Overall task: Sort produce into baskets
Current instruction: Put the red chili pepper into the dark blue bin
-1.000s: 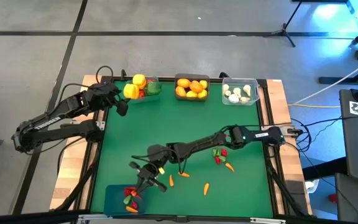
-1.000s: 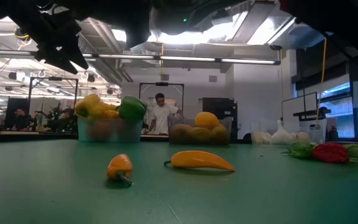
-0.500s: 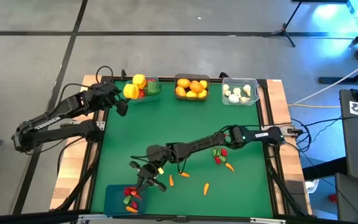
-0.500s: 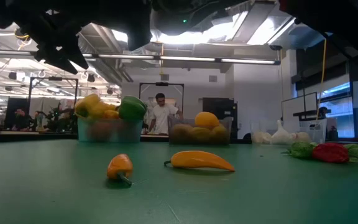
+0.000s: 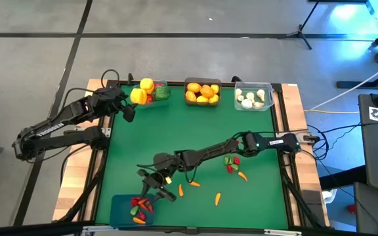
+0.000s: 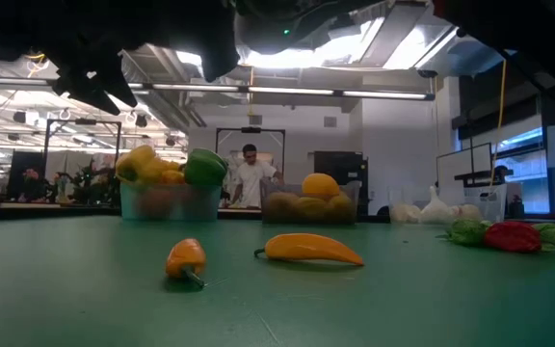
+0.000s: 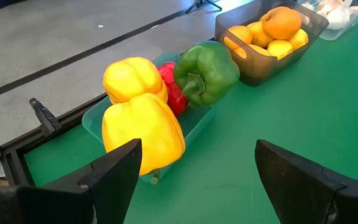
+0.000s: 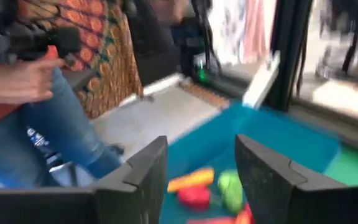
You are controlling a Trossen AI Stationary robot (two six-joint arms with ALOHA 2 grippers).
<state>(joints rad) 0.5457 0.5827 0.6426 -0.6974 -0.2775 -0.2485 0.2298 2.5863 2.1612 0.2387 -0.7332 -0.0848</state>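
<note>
My right gripper (image 5: 155,189) (image 8: 199,149) reaches to the table's near left and hangs open over the blue basket (image 5: 120,206), touching nothing. In that basket lie an orange chilli (image 8: 190,179), a red chilli (image 8: 194,196) and a green piece (image 8: 230,188). My left gripper (image 5: 127,110) (image 7: 197,149) waits open beside the teal basket (image 7: 95,118) of yellow, red and green peppers (image 7: 205,71). Loose produce lies on the green mat: orange pieces (image 5: 181,191) (image 5: 217,198) and red and green chillies (image 5: 230,162).
At the far edge stand the teal basket (image 5: 156,103), a dark grey basket (image 5: 203,80) of oranges and lemons, and a clear basket (image 5: 270,98) of garlic. My right arm (image 5: 209,152) stretches across the mat's middle. A person's hand (image 8: 23,78) shows beyond the near edge.
My right gripper has opened over the blue basket without shifting its place. My left arm has kept still.
</note>
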